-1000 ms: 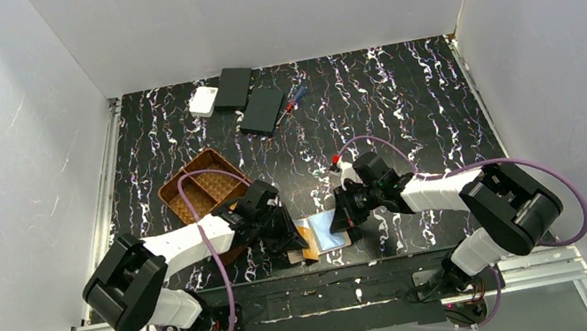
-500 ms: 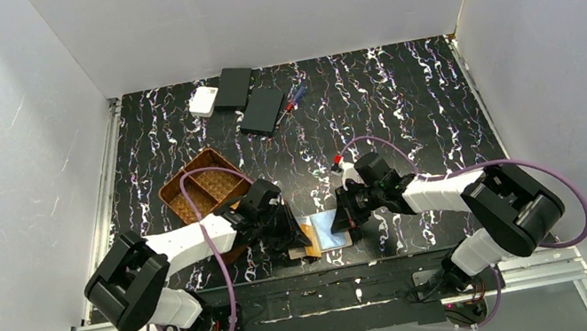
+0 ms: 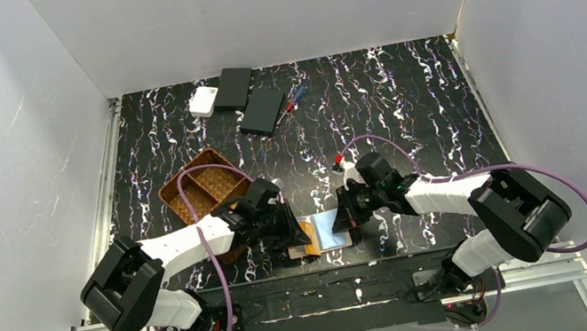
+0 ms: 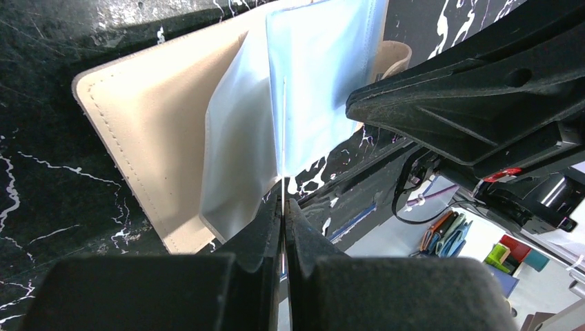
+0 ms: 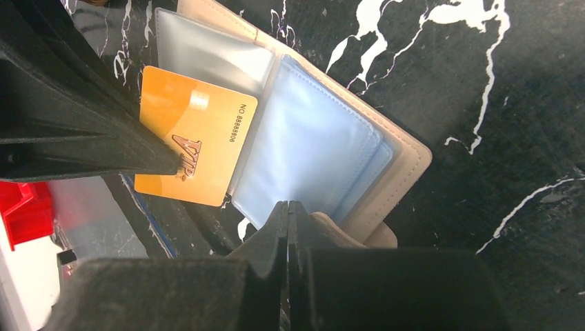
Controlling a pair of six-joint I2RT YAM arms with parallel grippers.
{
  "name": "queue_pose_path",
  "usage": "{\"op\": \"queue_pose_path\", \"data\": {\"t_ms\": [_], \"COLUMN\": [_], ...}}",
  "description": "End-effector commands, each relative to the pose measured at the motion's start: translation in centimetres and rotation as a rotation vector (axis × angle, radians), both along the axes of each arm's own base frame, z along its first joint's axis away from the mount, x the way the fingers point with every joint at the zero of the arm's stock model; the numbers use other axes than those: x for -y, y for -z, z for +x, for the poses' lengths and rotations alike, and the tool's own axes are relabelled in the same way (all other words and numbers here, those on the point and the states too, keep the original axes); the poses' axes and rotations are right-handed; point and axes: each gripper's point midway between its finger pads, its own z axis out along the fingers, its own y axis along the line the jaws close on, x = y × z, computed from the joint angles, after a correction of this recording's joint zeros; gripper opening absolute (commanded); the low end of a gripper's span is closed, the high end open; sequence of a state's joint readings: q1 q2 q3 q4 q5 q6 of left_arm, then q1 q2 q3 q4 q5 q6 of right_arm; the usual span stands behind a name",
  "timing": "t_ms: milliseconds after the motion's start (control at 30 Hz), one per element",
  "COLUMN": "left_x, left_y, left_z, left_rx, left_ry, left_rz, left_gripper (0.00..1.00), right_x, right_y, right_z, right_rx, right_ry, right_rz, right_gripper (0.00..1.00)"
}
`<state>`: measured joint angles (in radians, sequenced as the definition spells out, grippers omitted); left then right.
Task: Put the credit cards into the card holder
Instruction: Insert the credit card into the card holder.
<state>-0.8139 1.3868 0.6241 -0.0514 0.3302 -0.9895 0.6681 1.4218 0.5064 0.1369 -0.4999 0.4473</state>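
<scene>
The tan card holder [image 3: 334, 242] lies open at the table's near edge, its clear bluish pockets [image 5: 310, 152] up and its clasp tab [image 5: 381, 236] by my right fingers. My left gripper [image 3: 293, 236] is shut on an orange-gold credit card [image 5: 196, 145]. That card shows edge-on in the left wrist view [image 4: 283, 131], with its far edge at the pockets [image 4: 234, 158]. My right gripper [image 3: 343, 227] is shut on the edge of a bluish pocket sleeve, its tips [image 5: 288, 205] at the holder's right side. Other cards are out of view.
A brown woven divided tray [image 3: 202, 191] stands just behind the left arm. At the back left are a white square box [image 3: 204, 101], two flat black boxes [image 3: 234, 87] [image 3: 264, 110] and pens [image 3: 294, 96]. The table's near edge is right below the holder.
My left gripper has edged a little right with the card, toward the holder. My right gripper has shifted only slightly and stays on the pocket sleeve.
</scene>
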Motion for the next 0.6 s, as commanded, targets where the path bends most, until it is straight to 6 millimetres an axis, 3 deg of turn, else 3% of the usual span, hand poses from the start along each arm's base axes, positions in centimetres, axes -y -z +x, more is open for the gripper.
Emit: {"op": "queue_pose_path", "data": {"t_ms": [0, 567], "left_x": [0.91, 1.77], "left_y": [-0.81, -0.57], "left_z": [0.45, 0.57], "left_rx": [0.025, 0.022], "left_ry": [0.029, 0.059], "left_rz": [-0.022, -0.049], "left_gripper": [0.00, 0.00], "right_x": [0.26, 0.53], "right_y": [-0.13, 0.54], "right_z": [0.02, -0.26], "right_rx": [0.017, 0.009], "right_ry": [0.005, 0.006], "right_rz": [0.000, -0.009], "right_gripper": [0.01, 0.01]}}
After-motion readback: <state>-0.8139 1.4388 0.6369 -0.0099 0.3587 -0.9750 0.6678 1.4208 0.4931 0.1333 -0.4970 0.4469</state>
